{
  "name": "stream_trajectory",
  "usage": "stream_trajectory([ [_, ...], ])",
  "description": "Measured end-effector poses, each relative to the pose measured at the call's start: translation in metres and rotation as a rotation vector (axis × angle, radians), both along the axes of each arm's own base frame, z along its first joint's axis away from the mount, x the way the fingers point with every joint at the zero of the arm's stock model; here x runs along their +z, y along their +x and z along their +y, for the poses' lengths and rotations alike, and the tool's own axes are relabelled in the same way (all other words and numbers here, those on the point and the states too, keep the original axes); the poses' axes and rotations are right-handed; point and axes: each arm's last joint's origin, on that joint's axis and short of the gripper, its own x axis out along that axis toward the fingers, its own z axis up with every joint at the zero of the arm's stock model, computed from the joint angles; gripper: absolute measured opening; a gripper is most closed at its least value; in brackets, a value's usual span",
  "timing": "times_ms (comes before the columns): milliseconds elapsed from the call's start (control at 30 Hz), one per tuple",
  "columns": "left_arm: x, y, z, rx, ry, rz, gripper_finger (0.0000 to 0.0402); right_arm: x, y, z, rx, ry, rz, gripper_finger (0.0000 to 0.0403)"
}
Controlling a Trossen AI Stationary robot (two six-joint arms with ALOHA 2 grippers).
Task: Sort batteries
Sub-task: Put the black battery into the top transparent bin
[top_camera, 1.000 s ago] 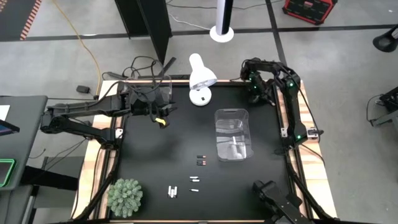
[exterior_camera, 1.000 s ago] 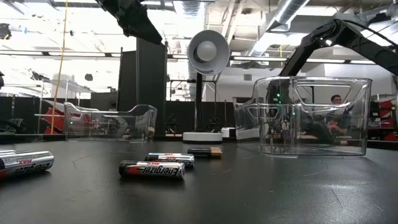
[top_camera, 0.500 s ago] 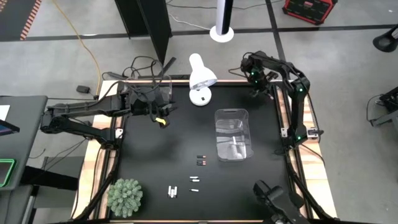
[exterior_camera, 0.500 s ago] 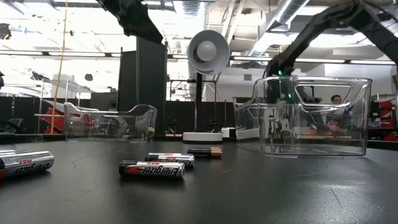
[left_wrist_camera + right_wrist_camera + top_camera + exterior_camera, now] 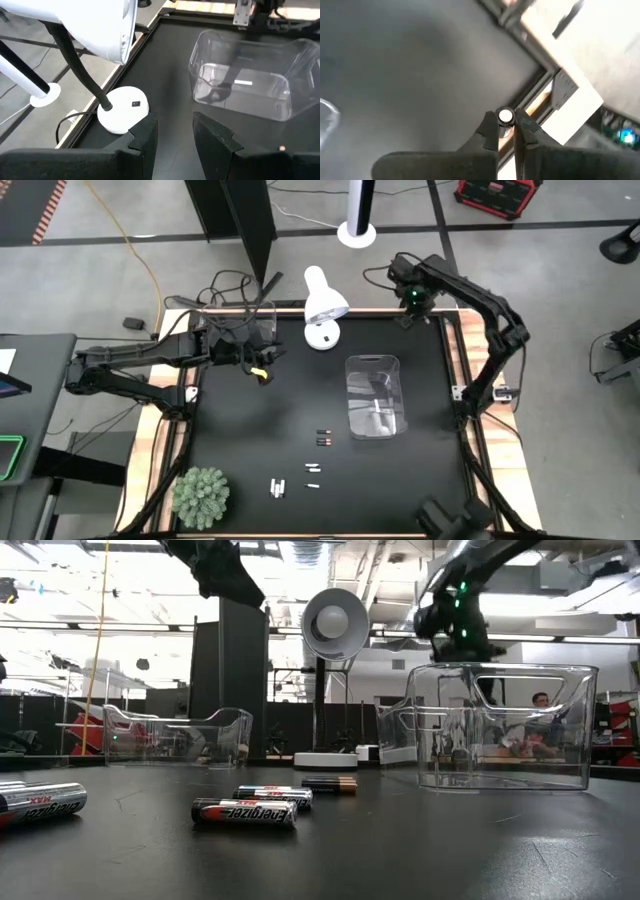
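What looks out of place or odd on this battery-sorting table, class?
The right gripper holds a battery over the table's far right corner, away from the clear bin.

The flat black table top [image 5: 260, 420] looks matt and smooth, edged by a pale wooden frame [image 5: 165, 430]. Beyond the left gripper's matt black fingers [image 5: 142, 137] stand a glossy clear plastic bin [image 5: 245, 80] and a smooth white plastic lamp [image 5: 122, 107]. The dark cylindrical batteries [image 5: 245, 811] have a glossy wrap and shiny metal ends.

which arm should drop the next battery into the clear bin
Right: its gripper is shut on a battery, up near the table's far edge. The left gripper is open and empty.
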Motion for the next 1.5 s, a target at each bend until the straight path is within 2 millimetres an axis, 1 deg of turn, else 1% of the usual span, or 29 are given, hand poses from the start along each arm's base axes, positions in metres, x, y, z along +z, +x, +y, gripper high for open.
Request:
stream_trajectory([
  [133, 0.002, 0.001, 0.0, 0.011, -0.02, -0.038, 0.0116, 0.025, 0.008, 0.024, 0.055, -0.096, -0.086, 0.0019],
  [367, 0.003, 0.002, 0.0, 0.026, -0.048, -0.062, 0.0116, 0.06, 0.02, 0.072, 0.173, -0.216, -0.233, 0.0019],
  [633, 0.009, 0.004, 0.001, 0.03, -0.048, -0.13, 0.0116, 0.093, 0.033, 0.135, 0.362, -0.308, -0.435, 0.0019],
  [800, 0.014, 0.006, 0.001, 0.027, -0.037, -0.185, 0.0116, 0.109, 0.043, 0.174, 0.509, -0.351, -0.591, 0.0019],
  [967, 0.016, 0.008, 0.001, 0.016, -0.008, -0.209, 0.0116, 0.12, 0.06, 0.207, 0.683, -0.393, -0.742, 0.0019],
  [1067, 0.016, 0.01, 0.001, -0.016, -0.001, -0.212, 0.012, 0.127, 0.073, 0.226, 0.795, -0.434, -0.835, 0.0019],
  [1167, 0.017, 0.017, -0.001, -0.057, 0.007, -0.237, 0.0131, 0.128, 0.088, 0.24, 0.885, -0.466, -0.894, 0.0019],
  [1267, 0.015, 0.022, -0.005, -0.119, 0.024, -0.23, 0.0151, 0.125, 0.101, 0.249, 0.948, -0.487, -0.914, 0.0019],
  [1367, 0.017, 0.025, -0.012, -0.218, 0.032, -0.251, 0.0174, 0.12, 0.115, 0.254, 0.985, -0.505, -0.923, 0.0019],
  [1500, 0.018, 0.029, -0.019, -0.284, 0.081, -0.259, 0.0206, 0.11, 0.131, 0.256, 1.01, -0.513, -0.915, 0.0019],
])
